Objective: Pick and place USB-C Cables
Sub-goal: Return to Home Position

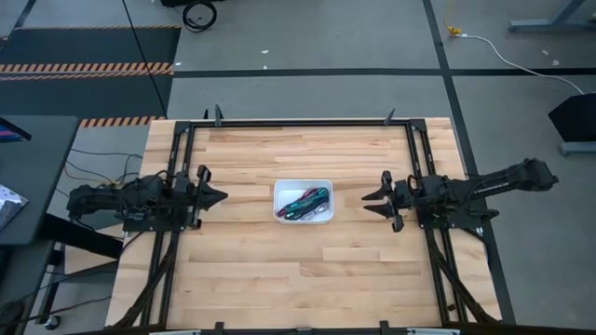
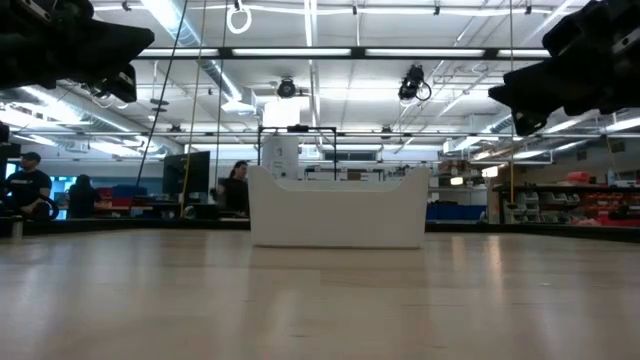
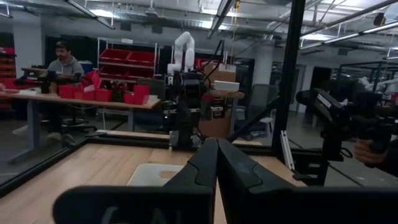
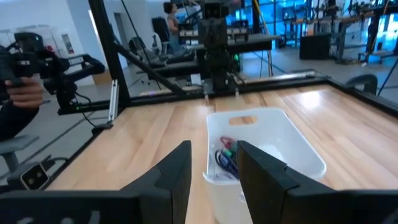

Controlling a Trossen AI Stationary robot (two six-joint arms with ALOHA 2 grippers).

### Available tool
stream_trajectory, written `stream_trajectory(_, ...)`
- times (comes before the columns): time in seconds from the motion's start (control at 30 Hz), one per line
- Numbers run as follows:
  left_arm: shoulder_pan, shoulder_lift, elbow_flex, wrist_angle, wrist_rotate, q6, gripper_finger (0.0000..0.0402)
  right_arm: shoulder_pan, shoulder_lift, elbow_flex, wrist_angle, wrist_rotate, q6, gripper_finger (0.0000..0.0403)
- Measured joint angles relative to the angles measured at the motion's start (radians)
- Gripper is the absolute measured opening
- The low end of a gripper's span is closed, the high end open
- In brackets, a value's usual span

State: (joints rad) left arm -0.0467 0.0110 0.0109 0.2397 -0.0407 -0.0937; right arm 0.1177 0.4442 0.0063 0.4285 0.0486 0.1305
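Overhead at mid-table, the USB-C cables [image 1: 307, 201] lie inside the white tray [image 1: 277, 191], left gripper [image 1: 216, 196] and right gripper [image 1: 371, 202] hovering well apart on either side. At table height, the tray's wall hides them. Left wrist: fingers [image 3: 202, 165] clenched together, empty. Right wrist: fingers [image 4: 174, 171] parted, facing the cables.

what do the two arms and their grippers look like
Both are dark, near black. The left arm and right arm are chains of blocky jointed segments. The left gripper and right gripper each carry two dark angular fingers that taper to a point from a wide crossbar. No markings are readable.
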Motion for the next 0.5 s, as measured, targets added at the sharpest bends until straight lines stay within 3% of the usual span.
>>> stream_trajectory(0.5,0.000,-0.001,0.000,-0.012,0.000,0.000,0.0015,0.000,-0.315,0.000,-0.303,-0.018,0.024,0.0134)
